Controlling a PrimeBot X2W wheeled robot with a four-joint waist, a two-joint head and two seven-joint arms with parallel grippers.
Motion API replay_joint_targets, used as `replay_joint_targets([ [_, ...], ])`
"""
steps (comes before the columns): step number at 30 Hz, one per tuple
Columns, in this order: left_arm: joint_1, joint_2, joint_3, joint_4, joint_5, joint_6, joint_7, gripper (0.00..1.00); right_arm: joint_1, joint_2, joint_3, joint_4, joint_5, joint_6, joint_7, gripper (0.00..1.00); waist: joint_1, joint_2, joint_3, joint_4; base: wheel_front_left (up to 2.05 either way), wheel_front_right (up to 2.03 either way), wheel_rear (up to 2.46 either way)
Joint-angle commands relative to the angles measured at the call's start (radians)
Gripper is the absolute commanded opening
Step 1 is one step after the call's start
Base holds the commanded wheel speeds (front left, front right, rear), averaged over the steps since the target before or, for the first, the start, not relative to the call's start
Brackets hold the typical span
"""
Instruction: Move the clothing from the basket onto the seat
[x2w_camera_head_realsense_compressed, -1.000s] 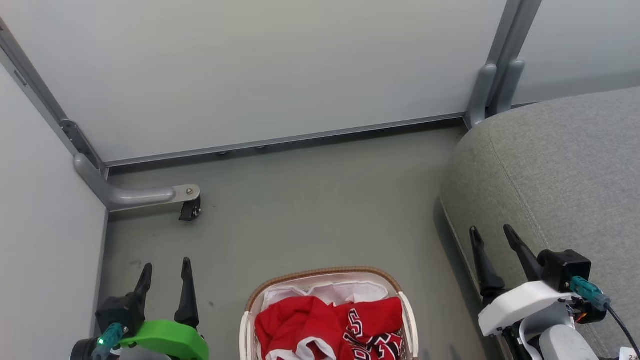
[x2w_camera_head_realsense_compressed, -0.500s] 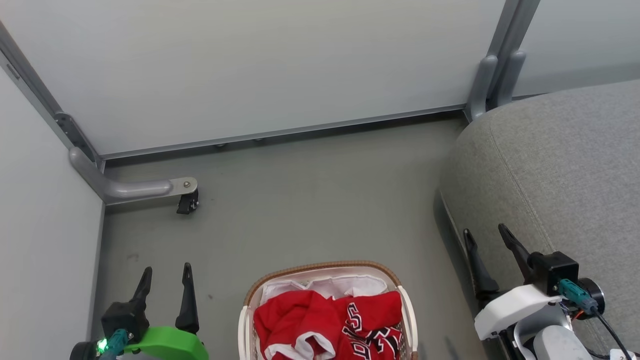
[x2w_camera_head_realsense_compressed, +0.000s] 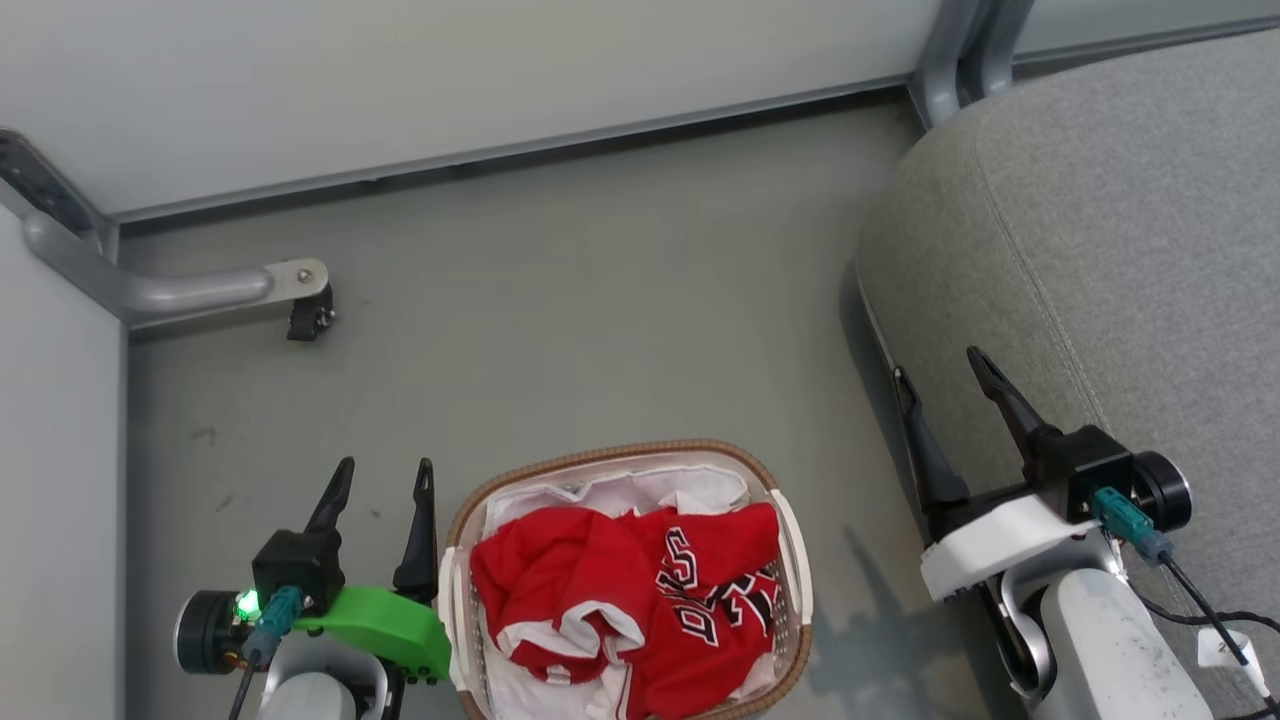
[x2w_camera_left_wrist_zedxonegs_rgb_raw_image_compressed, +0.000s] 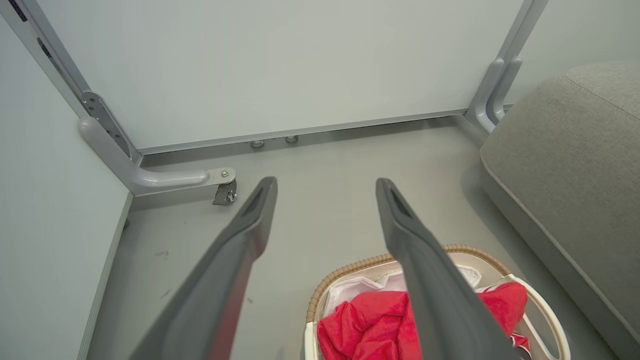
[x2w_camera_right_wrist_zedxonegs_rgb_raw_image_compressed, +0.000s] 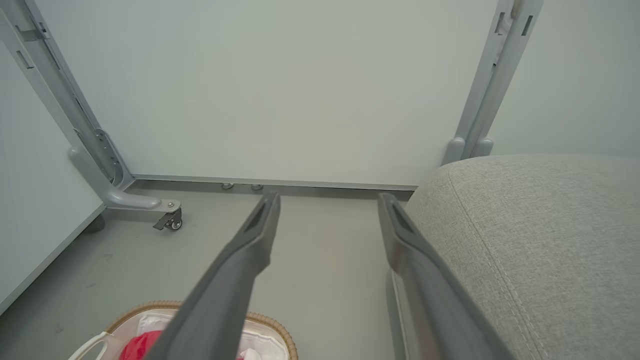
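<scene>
Now | head: clothing (x2w_camera_head_realsense_compressed: 560, 570) lettering in basket (x2w_camera_head_realsense_compressed: 610, 448) | right wrist: seat (x2w_camera_right_wrist_zedxonegs_rgb_raw_image_compressed: 550, 235) stitching

1. A staged test bay, lab-like rather than a lived-in home.
2. Pale partition panels (x2w_camera_head_realsense_compressed: 400, 70) in grey metal frames (x2w_camera_head_realsense_compressed: 640, 124), one foot on a caster (x2w_camera_head_realsense_compressed: 310, 318), enclose bare grey floor (x2w_camera_head_realsense_compressed: 600, 300).
3. A grey upholstered seat (x2w_camera_head_realsense_compressed: 1110, 200) and a laundry basket (x2w_camera_head_realsense_compressed: 610, 453) are the furnishings.

Head camera looks down on floor (x2w_camera_head_realsense_compressed: 600, 300), wrist cameras face wall (x2w_camera_left_wrist_zedxonegs_rgb_raw_image_compressed: 300, 65) from low, all share basket (x2w_camera_head_realsense_compressed: 610, 452)
</scene>
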Motion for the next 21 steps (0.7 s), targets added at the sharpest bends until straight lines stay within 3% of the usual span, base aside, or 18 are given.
replay_joint_targets([
  [1,-0.033,0.003,-0.005,0.009,0.006,-0.004,-0.001,1.0,-0.024,-0.003,0.005,-0.008,0.009,-0.001,-0.005,1.0,-0.0001,0.0,0.095,-0.059,0.0,0.0,0.0],
  [8,-0.105,0.01,-0.072,0.068,0.009,-0.008,-0.001,1.0,-0.081,-0.003,0.047,-0.043,0.044,-0.001,-0.004,1.0,-0.0001,0.0,0.198,-0.126,0.0,0.0,0.0],
  [21,-0.191,0.097,-0.254,0.19,-0.034,-0.008,0.0,1.0,-0.131,-0.003,0.088,-0.082,0.086,-0.001,-0.004,1.0,-0.0001,0.0,0.341,-0.236,0.0,0.0,0.0],
])
